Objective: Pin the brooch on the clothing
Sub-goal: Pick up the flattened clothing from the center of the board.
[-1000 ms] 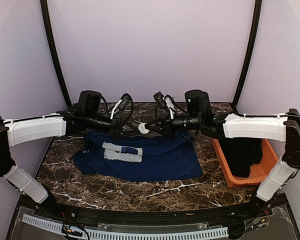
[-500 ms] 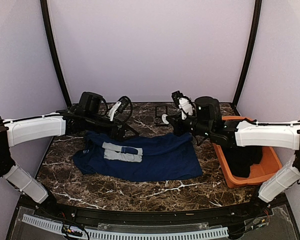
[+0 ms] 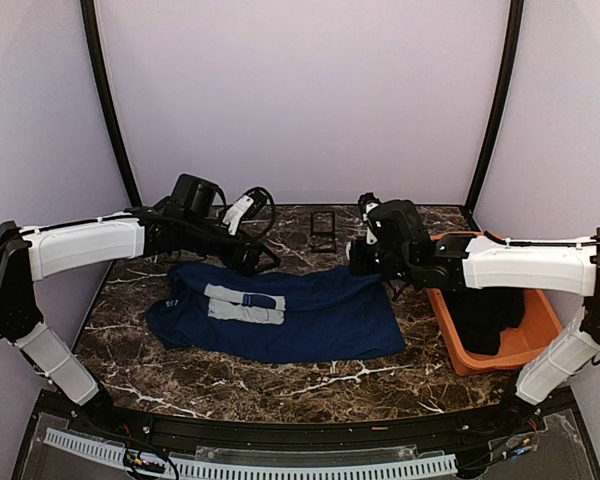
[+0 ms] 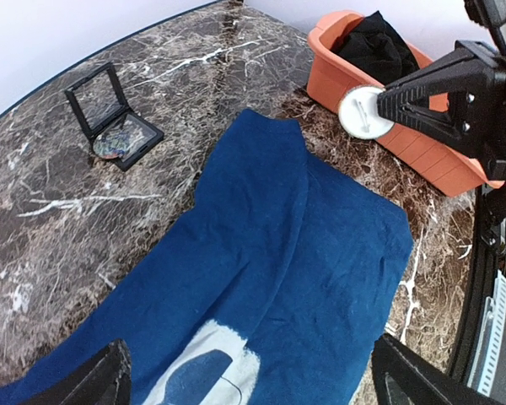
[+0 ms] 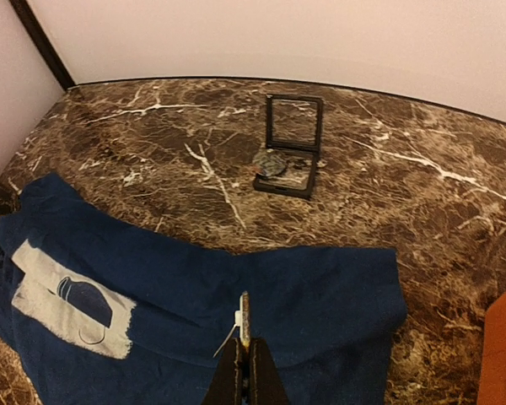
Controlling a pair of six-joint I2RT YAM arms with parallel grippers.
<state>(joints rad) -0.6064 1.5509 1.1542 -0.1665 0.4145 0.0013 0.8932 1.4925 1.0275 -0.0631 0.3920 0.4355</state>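
Brooch (image 4: 364, 112) pinched in closed right pincer (image 5: 244, 353) above navy shirt (image 4: 270, 253), left pincer (image 4: 249, 363) spread wide, empty

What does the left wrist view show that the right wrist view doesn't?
Only the left wrist view: the black garment in the orange bin, and the brooch showing its round white back, clamped in the right gripper. Only the right wrist view: the brooch edge-on between that gripper's fingers, and the black corner post. Both: the blue shirt, its grey print, the open case on the marble table.
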